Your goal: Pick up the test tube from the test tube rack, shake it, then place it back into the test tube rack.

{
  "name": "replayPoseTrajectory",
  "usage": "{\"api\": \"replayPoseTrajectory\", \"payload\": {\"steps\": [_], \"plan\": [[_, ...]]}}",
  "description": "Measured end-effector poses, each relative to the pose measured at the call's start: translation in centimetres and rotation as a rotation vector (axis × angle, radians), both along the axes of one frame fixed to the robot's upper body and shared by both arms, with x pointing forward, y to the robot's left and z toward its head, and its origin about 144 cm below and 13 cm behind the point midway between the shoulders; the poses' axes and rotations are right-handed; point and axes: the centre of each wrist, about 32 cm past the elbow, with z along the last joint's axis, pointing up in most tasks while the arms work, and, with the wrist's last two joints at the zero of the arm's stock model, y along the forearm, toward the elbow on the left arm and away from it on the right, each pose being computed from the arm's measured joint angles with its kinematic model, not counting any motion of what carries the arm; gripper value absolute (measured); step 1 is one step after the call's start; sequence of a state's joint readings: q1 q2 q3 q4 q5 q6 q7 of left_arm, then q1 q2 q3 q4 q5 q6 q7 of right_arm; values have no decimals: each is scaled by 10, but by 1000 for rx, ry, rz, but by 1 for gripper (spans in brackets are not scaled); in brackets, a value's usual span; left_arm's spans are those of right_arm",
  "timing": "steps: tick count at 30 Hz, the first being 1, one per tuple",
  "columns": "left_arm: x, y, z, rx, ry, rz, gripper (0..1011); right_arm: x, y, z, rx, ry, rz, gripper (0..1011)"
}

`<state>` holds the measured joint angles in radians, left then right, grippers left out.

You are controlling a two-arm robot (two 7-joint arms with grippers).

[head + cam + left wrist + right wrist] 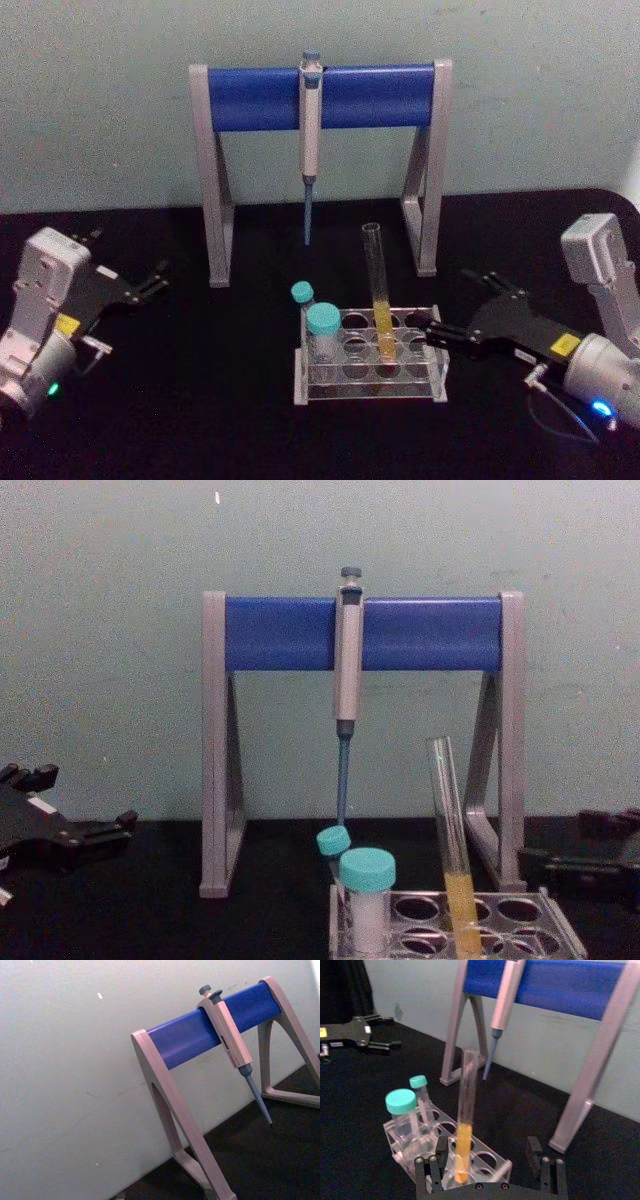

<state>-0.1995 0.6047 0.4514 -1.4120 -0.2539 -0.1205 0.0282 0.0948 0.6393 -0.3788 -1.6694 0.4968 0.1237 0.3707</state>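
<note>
Your right gripper [440,334] has its jaws spread wide, holding nothing, just beside the right end of the rack [368,392]. The tube [379,290] stands tilted in a hole right of the rack's middle, nearer one finger than the other. Close from here and the fingers likely shut on air, still short of the glass. Your left gripper [150,283] sits parked well apart, jaws open and empty. Count one tube, one rack, two teal-capped vials [323,322], one stand [320,97], one pipette [311,130]
</note>
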Motion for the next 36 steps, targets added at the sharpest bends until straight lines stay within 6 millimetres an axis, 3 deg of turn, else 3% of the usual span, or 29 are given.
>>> {"api": "replayPoseTrajectory", "payload": {"steps": [20, 36], "plan": [[0, 0, 0, 0, 0, 0, 1010, 45, 32, 5, 31, 25, 87, 1000], [0, 0, 0, 0, 0, 0, 1010, 58, 41, 0, 30, 46, 97, 1000]]}}
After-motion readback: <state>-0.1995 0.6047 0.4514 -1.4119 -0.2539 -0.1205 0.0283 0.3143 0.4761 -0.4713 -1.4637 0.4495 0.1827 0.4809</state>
